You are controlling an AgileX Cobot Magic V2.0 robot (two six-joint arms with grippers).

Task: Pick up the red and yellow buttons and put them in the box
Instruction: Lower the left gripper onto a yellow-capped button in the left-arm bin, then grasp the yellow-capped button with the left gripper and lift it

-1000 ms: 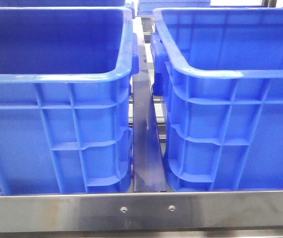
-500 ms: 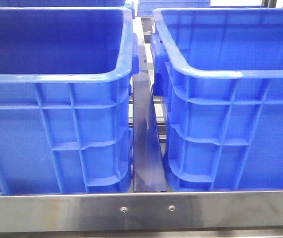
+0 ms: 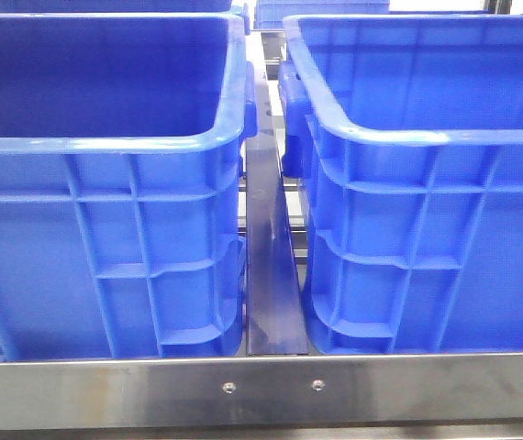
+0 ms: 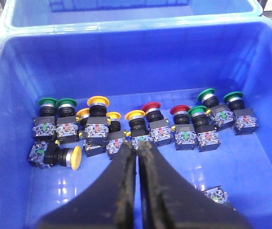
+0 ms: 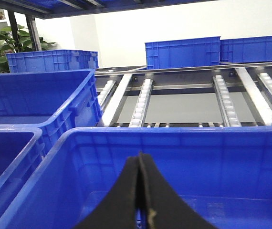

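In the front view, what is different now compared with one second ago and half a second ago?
Nothing visibly changed. The left blue crate and the right blue crate stand in the same places with the same gap between them, and the metal rail in front looks the same. No arm or gripper comes into the front view at any of the three moments.

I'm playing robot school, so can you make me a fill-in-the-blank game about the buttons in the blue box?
1. The left gripper hangs over the buttons with its fingers ____.
2. The crate holding the buttons is coloured ____.
3. The number of red-capped buttons in the row is ____.
4. One yellow button at the row's end lies on its ____.

Missing words: shut; blue; two; side
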